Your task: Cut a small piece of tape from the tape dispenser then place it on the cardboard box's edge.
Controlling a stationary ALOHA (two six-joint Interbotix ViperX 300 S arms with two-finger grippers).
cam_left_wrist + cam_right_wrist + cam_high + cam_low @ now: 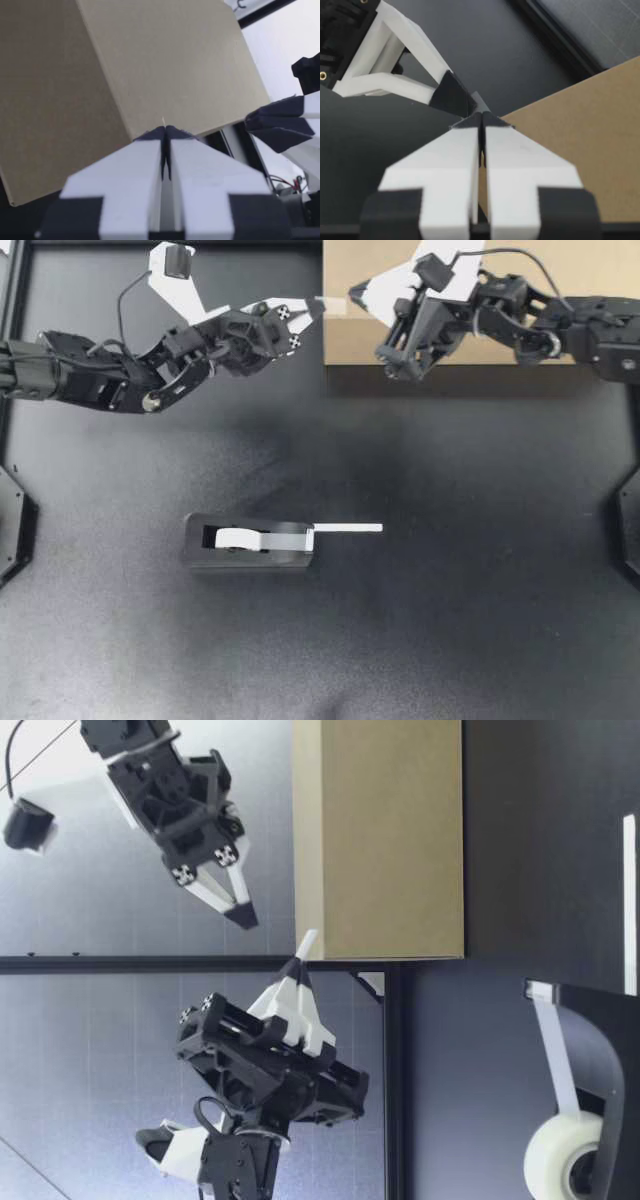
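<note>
Pinching tool: my left gripper point(318, 308) is pointing from the left edge toward the upper middle of the top view, its white fingers point(135, 170) squeezing together on a small pale tape piece point(335, 306); in the left wrist view only a thin sliver point(163, 120) is poking out past the dark tips
Tape piece: it is sitting in the upper middle of the top view, between the two grippers' tips and over the box's left edge; in the low view it is standing up from the left gripper's tips, just beside the box's top corner, and I cannot tell whether it is touching the cardboard
Second tool: my right gripper point(354, 292) is pointing in from the right edge, over the box, its white fingers point(520, 165) pressing flat against each other; in the low view its tips are hanging near the tape piece, above it and apart from it
Box: the tan rectangular cardboard box point(345, 340) is standing in the upper right of the top view and is filling the space ahead of the left gripper in the left wrist view
Dispenser: the black block-shaped tape dispenser point(250, 558) is resting in the lower middle of the top view, well apart from both grippers, holding a white tape roll point(235, 537), with a loose white strip point(345, 529) sticking out toward the right
Table: the black tabletop point(480, 620) is bearing the box and the dispenser
</note>
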